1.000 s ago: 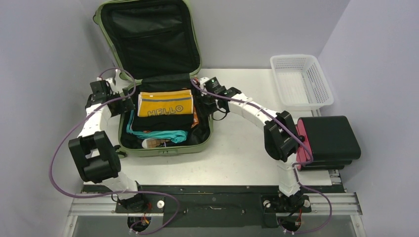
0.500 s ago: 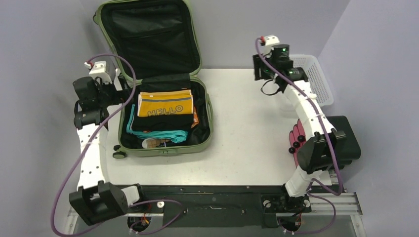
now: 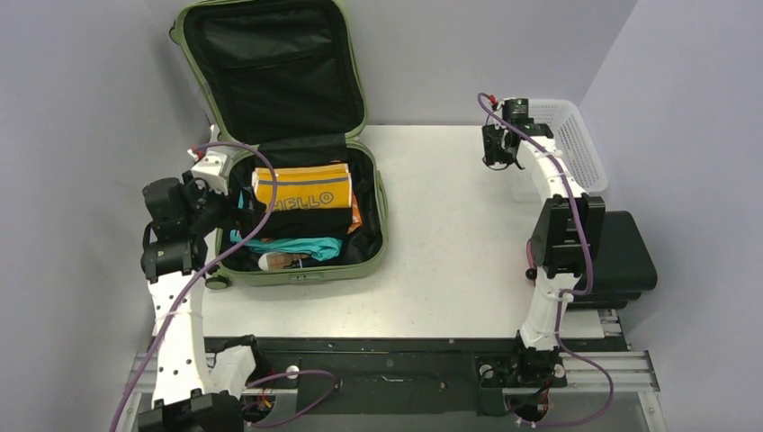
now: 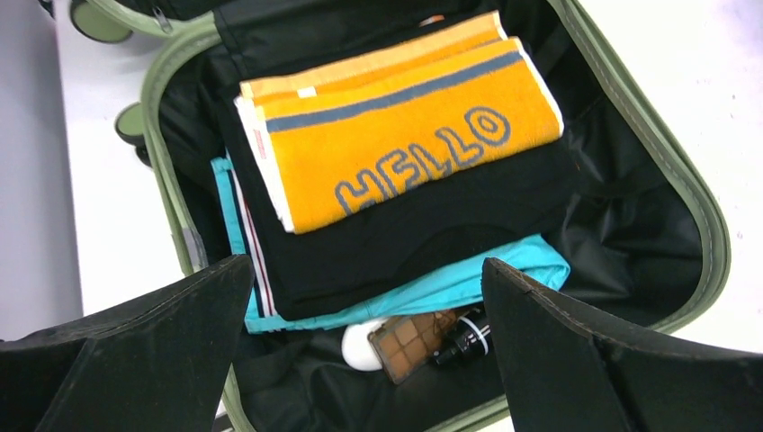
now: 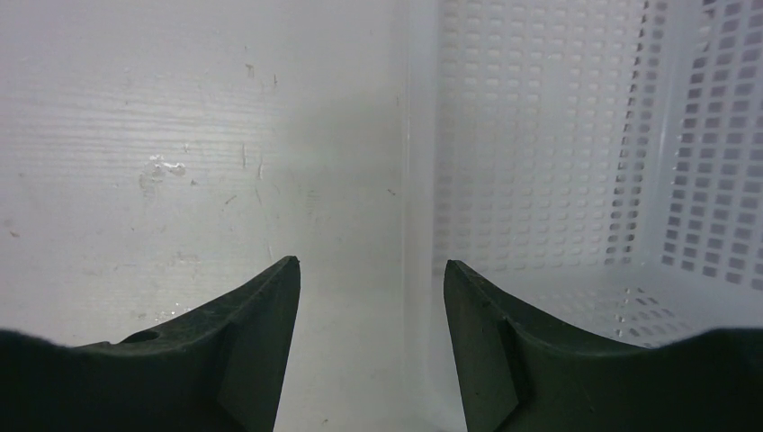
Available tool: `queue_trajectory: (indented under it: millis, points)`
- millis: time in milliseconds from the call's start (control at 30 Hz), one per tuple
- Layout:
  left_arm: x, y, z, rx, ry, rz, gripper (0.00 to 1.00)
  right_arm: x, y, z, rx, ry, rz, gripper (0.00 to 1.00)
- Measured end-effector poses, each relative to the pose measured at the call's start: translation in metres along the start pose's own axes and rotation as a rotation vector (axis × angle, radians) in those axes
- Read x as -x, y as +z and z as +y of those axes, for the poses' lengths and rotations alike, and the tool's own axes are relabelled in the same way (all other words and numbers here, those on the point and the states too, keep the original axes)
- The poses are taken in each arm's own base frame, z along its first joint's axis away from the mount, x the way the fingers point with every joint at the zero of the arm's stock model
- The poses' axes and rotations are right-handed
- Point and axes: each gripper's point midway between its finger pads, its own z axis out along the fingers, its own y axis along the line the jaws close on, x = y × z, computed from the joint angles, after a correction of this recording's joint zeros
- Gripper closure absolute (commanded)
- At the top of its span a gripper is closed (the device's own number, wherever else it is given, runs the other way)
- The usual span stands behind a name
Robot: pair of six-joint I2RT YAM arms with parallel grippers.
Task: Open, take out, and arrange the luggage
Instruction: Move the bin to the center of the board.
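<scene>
The olive-green luggage [image 3: 297, 273] lies open on the table, its lid [image 3: 270, 63] leaning upright against the back wall. Inside lie an orange HELLO towel [image 3: 301, 189] on folded black and teal clothes, with a white item, a brown palette [image 4: 423, 337] and a small black bottle at the front. In the left wrist view the towel [image 4: 405, 135] fills the middle. My left gripper [image 3: 225, 200] is open and empty, hovering over the case's left edge [image 4: 367, 263]. My right gripper [image 3: 498, 157] is open and empty, low over the table at the left wall of the basket [image 5: 370, 263].
A white mesh basket [image 3: 576, 135] stands at the back right; its wall [image 5: 540, 135] is right in front of the right fingers. A black case [image 3: 612, 256] lies at the right edge, behind the right arm. Grey walls close in the back and sides.
My left gripper has swung in from the left and now hangs over the case's left edge. My right gripper has dropped and moved right to the basket's left wall.
</scene>
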Motion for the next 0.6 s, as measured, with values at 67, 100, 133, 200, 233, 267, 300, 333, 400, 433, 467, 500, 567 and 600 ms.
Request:
queue_trajectory:
  millis: [67, 100, 133, 200, 233, 267, 300, 333, 400, 433, 467, 500, 567, 600]
  points:
    - [-0.010, 0.000, -0.001, -0.015, -0.005, 0.023, 0.04, -0.014, 0.011, 0.001, 0.008, 0.006, 0.047, 0.45]
    - [-0.014, 0.001, -0.002, -0.020, -0.005, 0.033, 0.04, -0.018, 0.014, 0.001, 0.009, 0.010, 0.062, 0.45]
    - [-0.016, 0.001, -0.002, -0.024, -0.006, 0.038, 0.04, -0.020, 0.016, 0.000, 0.010, 0.011, 0.068, 0.46]
    - [-0.017, 0.000, -0.003, -0.034, -0.006, 0.040, 0.04, -0.022, 0.017, -0.002, 0.008, 0.020, 0.073, 0.48]
    - [-0.017, 0.000, -0.004, -0.038, -0.006, 0.039, 0.04, -0.022, 0.017, -0.004, 0.009, 0.028, 0.072, 0.49]
    - [-0.017, 0.000, -0.004, -0.040, -0.006, 0.039, 0.04, -0.022, 0.017, -0.007, 0.008, 0.036, 0.071, 0.51]
    - [-0.017, 0.000, -0.004, -0.042, -0.007, 0.038, 0.04, -0.023, 0.018, -0.009, 0.008, 0.044, 0.072, 0.51]
    - [-0.016, -0.001, -0.004, -0.044, -0.009, 0.037, 0.04, -0.025, 0.019, -0.010, 0.010, 0.049, 0.077, 0.53]
    - [-0.016, -0.001, -0.003, -0.045, -0.012, 0.034, 0.04, -0.029, 0.020, -0.011, 0.015, 0.058, 0.088, 0.56]
    - [-0.016, -0.002, -0.002, -0.046, -0.015, 0.032, 0.04, -0.032, 0.021, -0.012, 0.019, 0.062, 0.094, 0.58]
    - [-0.016, -0.002, -0.002, -0.045, -0.018, 0.031, 0.04, -0.035, 0.021, -0.012, 0.024, 0.065, 0.102, 0.61]
    - [-0.016, -0.003, -0.001, -0.046, -0.022, 0.029, 0.04, -0.037, 0.021, -0.011, 0.031, 0.067, 0.110, 0.65]
    - [-0.016, -0.004, 0.001, -0.043, -0.029, 0.026, 0.04, -0.040, 0.021, -0.007, 0.048, 0.067, 0.119, 0.73]
    - [-0.015, -0.004, 0.002, -0.041, -0.031, 0.024, 0.04, -0.042, 0.022, -0.006, 0.055, 0.066, 0.124, 0.76]
